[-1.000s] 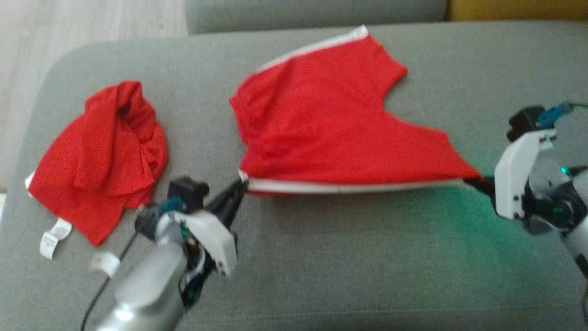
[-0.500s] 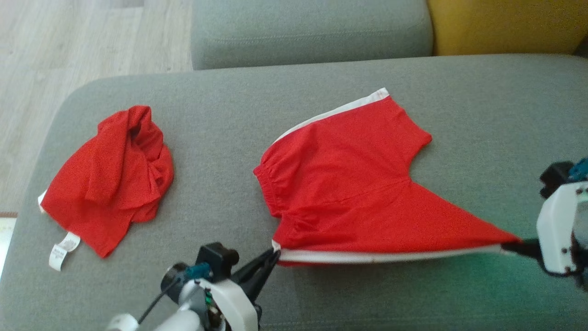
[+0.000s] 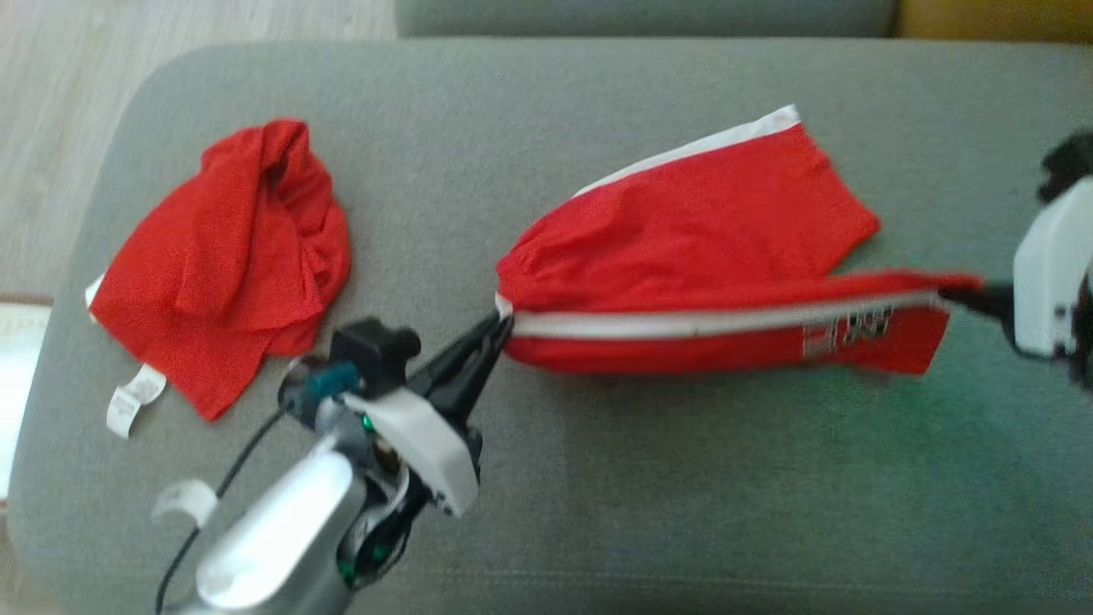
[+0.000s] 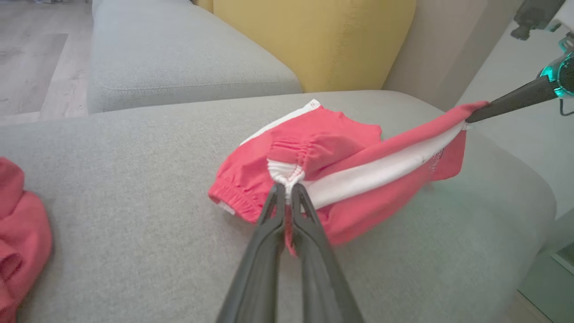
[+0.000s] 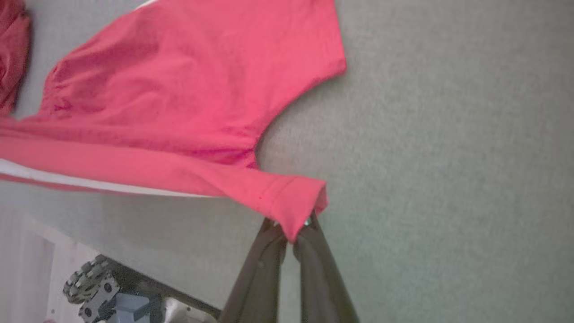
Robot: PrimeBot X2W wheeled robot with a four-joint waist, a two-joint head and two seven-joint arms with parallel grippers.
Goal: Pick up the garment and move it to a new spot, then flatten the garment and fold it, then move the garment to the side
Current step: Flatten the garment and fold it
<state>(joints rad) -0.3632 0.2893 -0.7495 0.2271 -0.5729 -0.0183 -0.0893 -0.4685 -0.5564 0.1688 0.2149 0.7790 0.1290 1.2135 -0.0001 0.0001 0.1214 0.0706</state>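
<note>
While the left arm slants up from the lower left, silver forearm low and white wrist housing tipped toward the middle, the left gripper [image 3: 499, 329] has its long dark fingers pinched together on the gathered white elastic at the waistband corner of the red shorts [image 3: 709, 222]. The right arm comes in level from the far right; the right gripper [image 3: 948, 295] is clamped on the hem of one leg, the cloth bunched at its tips. The shorts hang stretched between the two sets of fingertips, the near edge lifted into a taut ridge with a white side stripe along it, the far leg lying flat on the grey cushion [image 3: 683, 495]. The fabric is thin and smooth, ruched at the elastic, with pale blurred lettering just beside the right gripper. Behind and to the outer side of the left gripper, well apart, lies a crumpled red garment [image 3: 239, 256], soft and folded on itself, with a white care label [image 3: 135, 397]. The cushion is a coarse woven fabric with rounded corners.
</note>
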